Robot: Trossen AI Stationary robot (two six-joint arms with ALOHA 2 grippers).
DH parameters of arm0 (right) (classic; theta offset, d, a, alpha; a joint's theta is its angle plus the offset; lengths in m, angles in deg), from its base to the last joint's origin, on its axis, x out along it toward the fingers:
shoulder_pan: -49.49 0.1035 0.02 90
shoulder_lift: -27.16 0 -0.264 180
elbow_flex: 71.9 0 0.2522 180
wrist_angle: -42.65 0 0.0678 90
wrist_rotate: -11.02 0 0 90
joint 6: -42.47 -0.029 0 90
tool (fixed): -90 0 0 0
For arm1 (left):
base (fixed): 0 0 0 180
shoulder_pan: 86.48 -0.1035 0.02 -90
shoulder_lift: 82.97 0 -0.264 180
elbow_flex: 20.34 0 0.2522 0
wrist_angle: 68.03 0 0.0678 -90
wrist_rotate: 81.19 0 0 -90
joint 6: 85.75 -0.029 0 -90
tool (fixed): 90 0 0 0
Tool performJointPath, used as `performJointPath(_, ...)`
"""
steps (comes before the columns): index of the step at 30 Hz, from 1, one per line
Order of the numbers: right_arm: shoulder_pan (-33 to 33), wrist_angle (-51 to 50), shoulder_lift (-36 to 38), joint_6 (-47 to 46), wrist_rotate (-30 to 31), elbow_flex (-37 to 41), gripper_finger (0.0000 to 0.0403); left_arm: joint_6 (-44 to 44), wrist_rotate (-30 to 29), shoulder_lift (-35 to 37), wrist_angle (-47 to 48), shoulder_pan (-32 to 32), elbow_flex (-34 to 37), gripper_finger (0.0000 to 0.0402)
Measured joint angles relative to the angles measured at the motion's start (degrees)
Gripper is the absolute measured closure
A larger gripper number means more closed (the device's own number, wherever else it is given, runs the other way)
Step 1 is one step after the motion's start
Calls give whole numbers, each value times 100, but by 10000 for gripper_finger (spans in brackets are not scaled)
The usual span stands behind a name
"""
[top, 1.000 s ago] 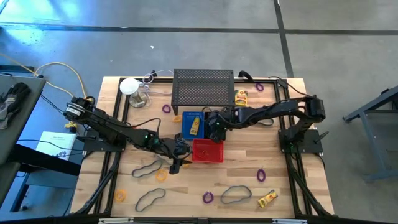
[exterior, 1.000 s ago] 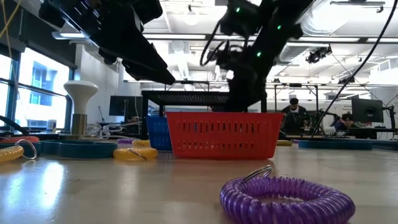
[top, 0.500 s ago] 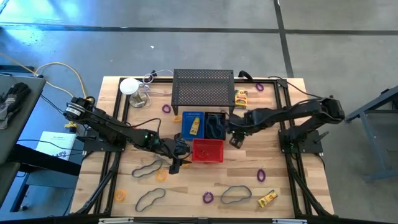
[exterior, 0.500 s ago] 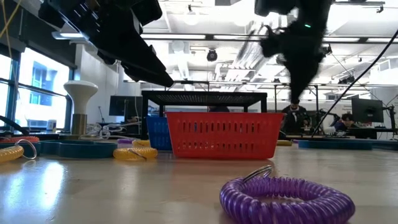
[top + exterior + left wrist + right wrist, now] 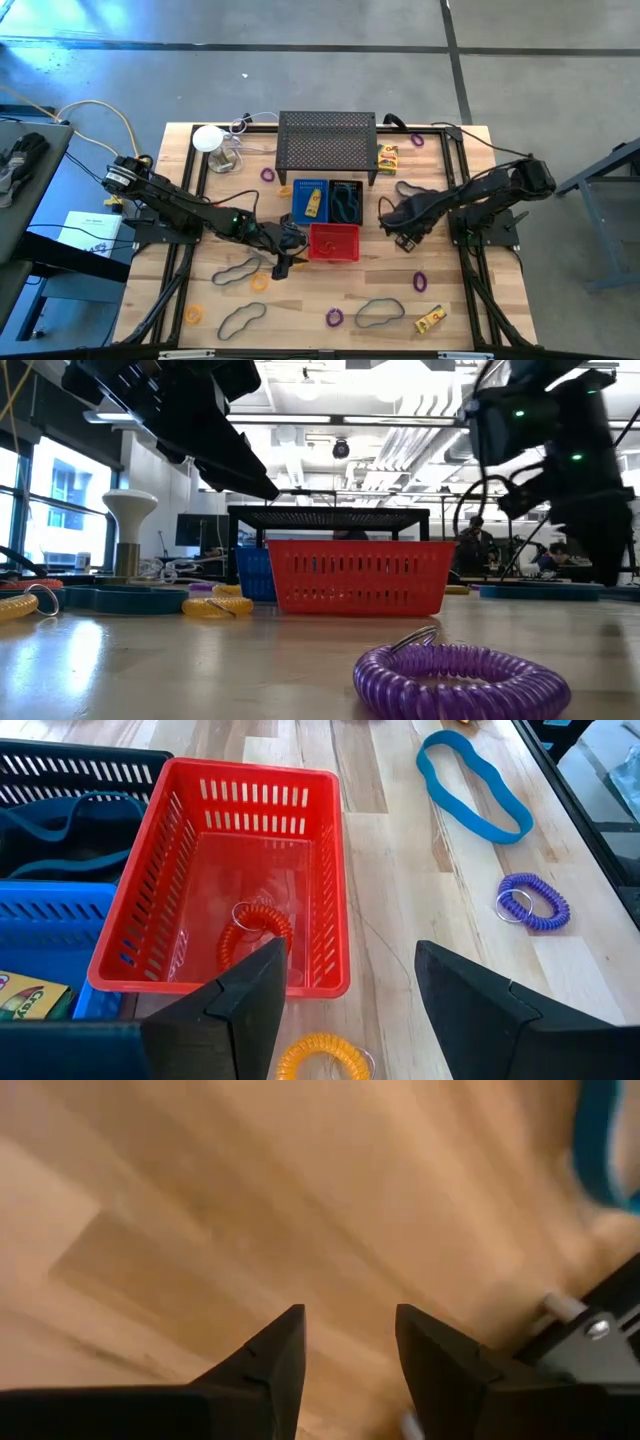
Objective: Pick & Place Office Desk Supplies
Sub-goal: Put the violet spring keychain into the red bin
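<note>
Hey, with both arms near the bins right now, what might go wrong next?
1. The left gripper hangs open right beside the red bin; a careless descent toward the yellow ring could bump the bin.
2. The right gripper looks empty over bare table, close to the frame rail; a fast swing might clip it.

An open-plan robotics lab is showing: people (image 5: pixel 478 538) are sitting at monitors (image 5: pixel 590 538) under exposed ceiling ducts (image 5: pixel 420 405).
</note>
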Motion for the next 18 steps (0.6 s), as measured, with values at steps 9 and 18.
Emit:
performJointPath(9,1067,-2,259,-1046,-506,8,258,55,2,0,-65,0,0,186)
performJointPath(18,2571,501,446,-2813,-887,6,255,68,24,0,-66,0,0,186)
